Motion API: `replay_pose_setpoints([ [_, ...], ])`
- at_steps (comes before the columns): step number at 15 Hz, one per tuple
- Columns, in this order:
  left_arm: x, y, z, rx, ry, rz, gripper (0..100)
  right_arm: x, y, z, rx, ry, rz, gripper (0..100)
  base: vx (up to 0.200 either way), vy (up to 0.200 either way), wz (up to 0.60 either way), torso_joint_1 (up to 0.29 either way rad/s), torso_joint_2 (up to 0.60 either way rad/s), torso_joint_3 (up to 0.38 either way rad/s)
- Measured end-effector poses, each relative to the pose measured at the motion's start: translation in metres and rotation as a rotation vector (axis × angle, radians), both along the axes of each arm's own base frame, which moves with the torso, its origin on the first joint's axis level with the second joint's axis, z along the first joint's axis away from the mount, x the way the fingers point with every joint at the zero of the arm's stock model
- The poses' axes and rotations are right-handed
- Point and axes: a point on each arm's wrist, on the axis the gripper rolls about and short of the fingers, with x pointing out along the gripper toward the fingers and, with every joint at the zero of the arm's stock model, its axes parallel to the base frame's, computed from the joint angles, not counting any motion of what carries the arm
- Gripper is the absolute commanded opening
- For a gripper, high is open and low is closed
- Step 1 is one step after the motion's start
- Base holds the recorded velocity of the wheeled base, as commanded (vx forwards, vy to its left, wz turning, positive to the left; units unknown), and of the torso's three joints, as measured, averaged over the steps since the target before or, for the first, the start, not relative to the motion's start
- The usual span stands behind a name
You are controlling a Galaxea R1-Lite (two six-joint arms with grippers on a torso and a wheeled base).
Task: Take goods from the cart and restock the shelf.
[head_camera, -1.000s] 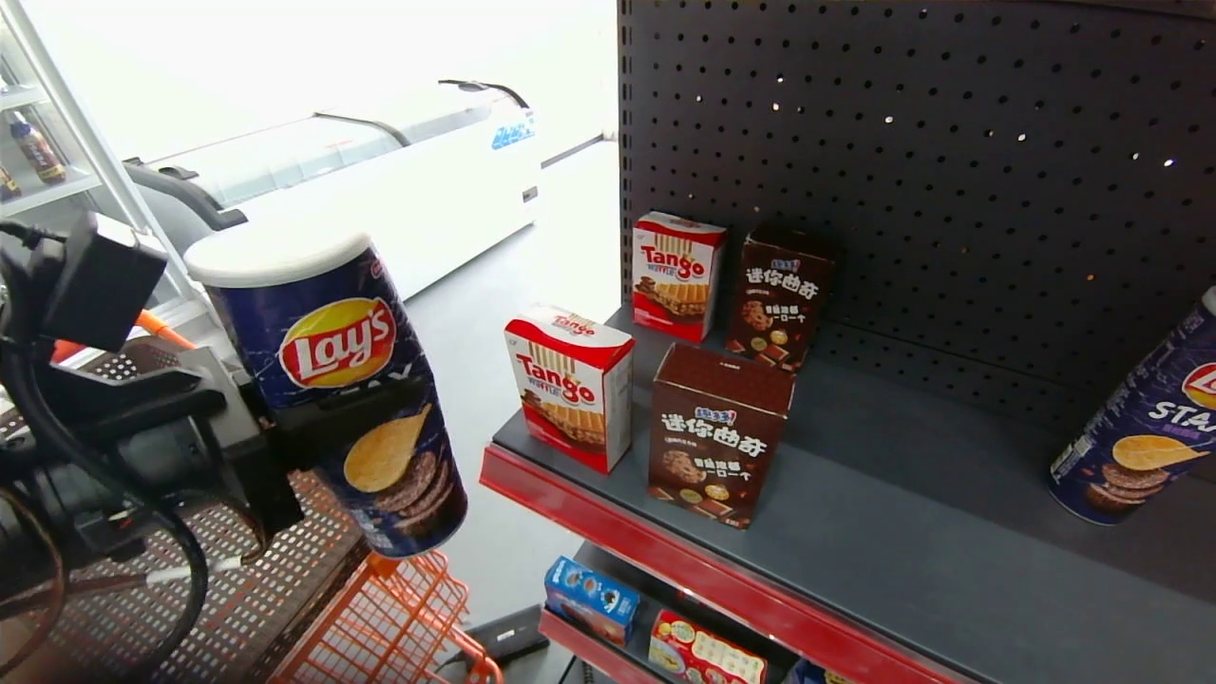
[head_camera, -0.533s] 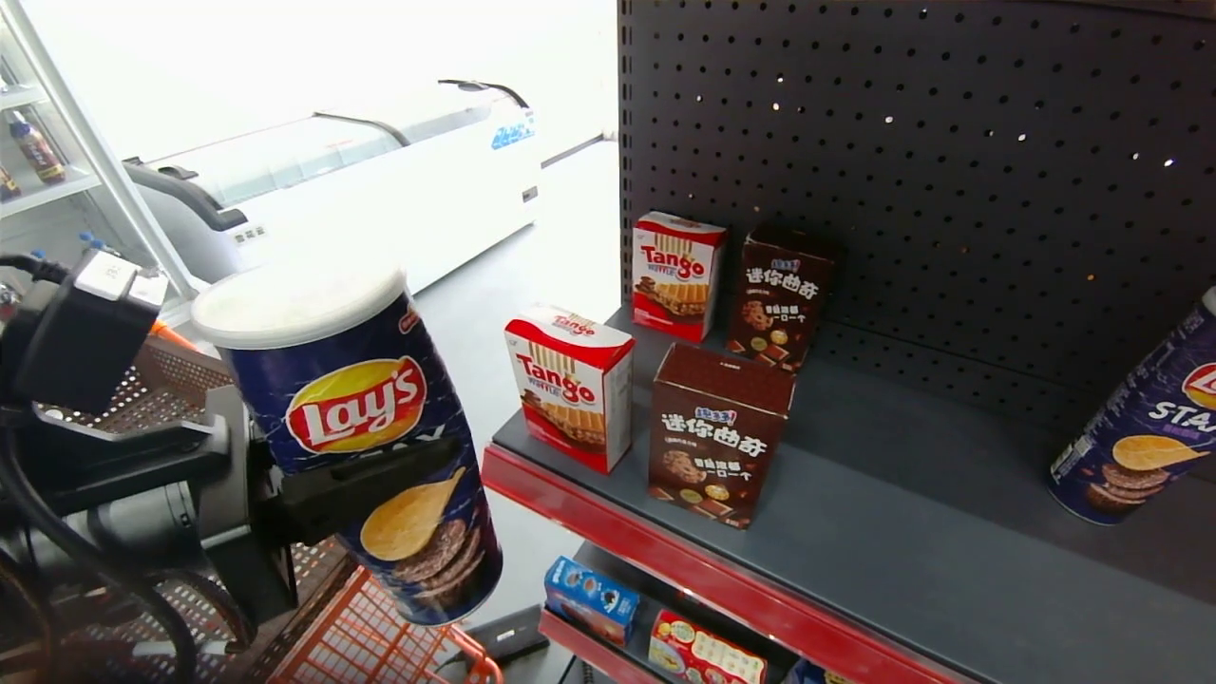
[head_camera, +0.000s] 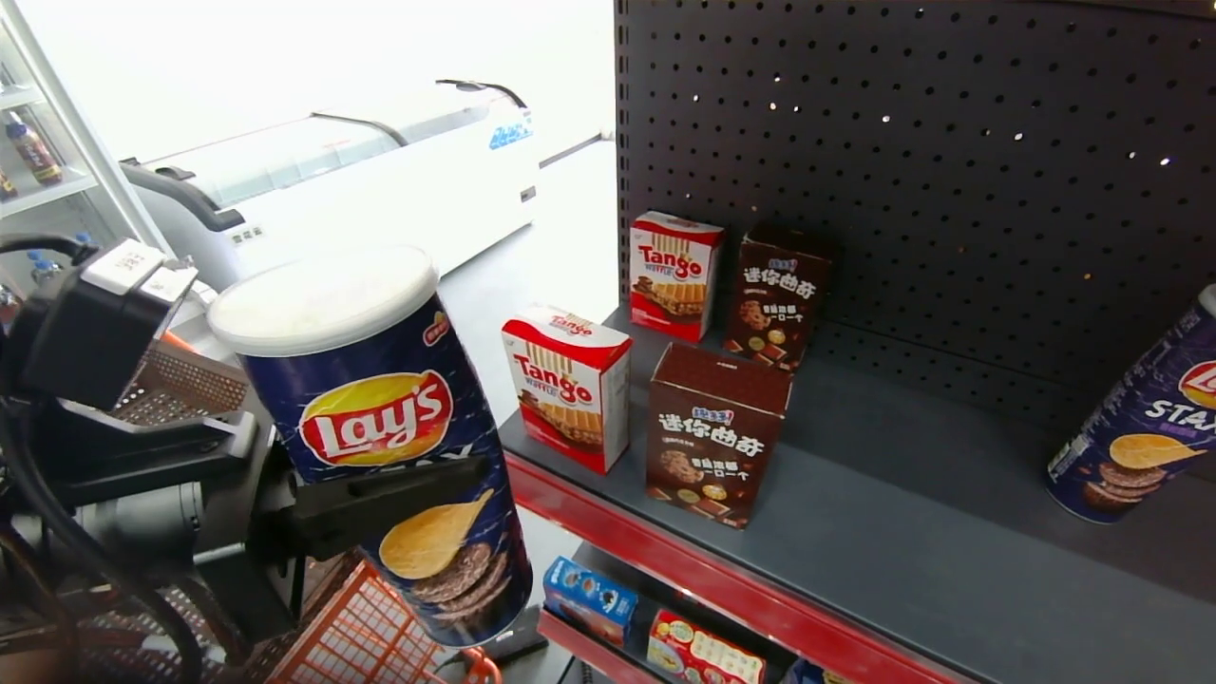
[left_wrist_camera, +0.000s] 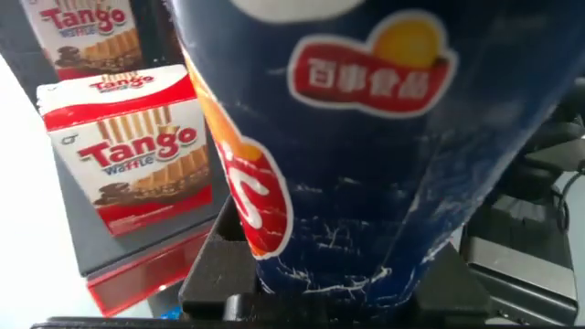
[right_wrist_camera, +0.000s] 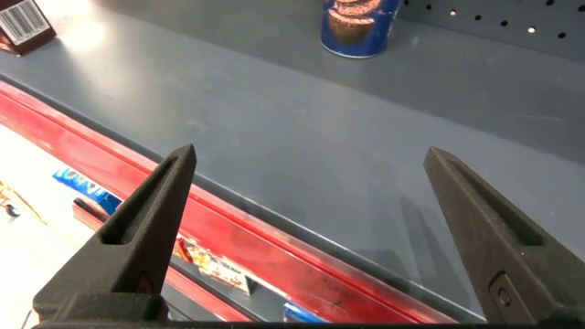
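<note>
My left gripper (head_camera: pixel 332 503) is shut on a dark blue chip can (head_camera: pixel 380 437) with a white lid, held upright and slightly tilted above the orange cart (head_camera: pixel 351 636), left of the shelf (head_camera: pixel 902 532). In the left wrist view the can (left_wrist_camera: pixel 366 137) looms close, with a black finger (left_wrist_camera: pixel 228 265) against its side. My right gripper (right_wrist_camera: pixel 315 228) is open over the grey shelf deck (right_wrist_camera: pixel 302 119), nothing between its fingers. A second blue chip can (head_camera: pixel 1140 418) stands at the shelf's right, also seen as the can (right_wrist_camera: pixel 358 26) in the right wrist view.
Two red wafer boxes (head_camera: pixel 568 385) (head_camera: pixel 674 274) and two brown cookie boxes (head_camera: pixel 714 432) (head_camera: pixel 777 294) stand on the shelf's left part. A black pegboard (head_camera: pixel 902 142) backs it and a red lip (head_camera: pixel 684 560) edges it. Goods lie on the lower shelf (head_camera: pixel 655 627).
My left arm has carried the chip can to the right and a little down, closer to the shelf's front edge. The boxes and the far can have not moved.
</note>
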Motion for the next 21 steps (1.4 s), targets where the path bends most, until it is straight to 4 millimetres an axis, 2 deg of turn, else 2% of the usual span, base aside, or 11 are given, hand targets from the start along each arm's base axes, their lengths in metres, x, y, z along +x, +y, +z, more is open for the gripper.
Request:
replay_pose_setpoints([
  [9,-0.001,-0.013,0.008,-0.012,-0.023,-0.104,0,0.0,0.0,0.0,0.0,-0.001,0.0,100,0.0,0.0,-0.6,0.001,0.0,0.002],
  [16,-0.001,-0.013,0.007,-0.01,-0.016,-0.104,0,0.0,0.0,0.0,0.0,0.0,-0.001,100,0.0,0.0,0.0,0.0,0.0,0.0],
  [18,-0.001,-0.013,0.006,-0.009,-0.013,-0.102,0,0.0,0.0,0.0,0.0,0.0,0.0,100,0.0,0.0,-0.6,0.002,0.0,0.002],
  [21,-0.001,-0.013,0.006,-0.011,-0.018,-0.101,0,0.0,0.0,0.0,0.0,0.0,-0.001,100,0.0,0.0,0.0,0.0,0.0,0.0],
])
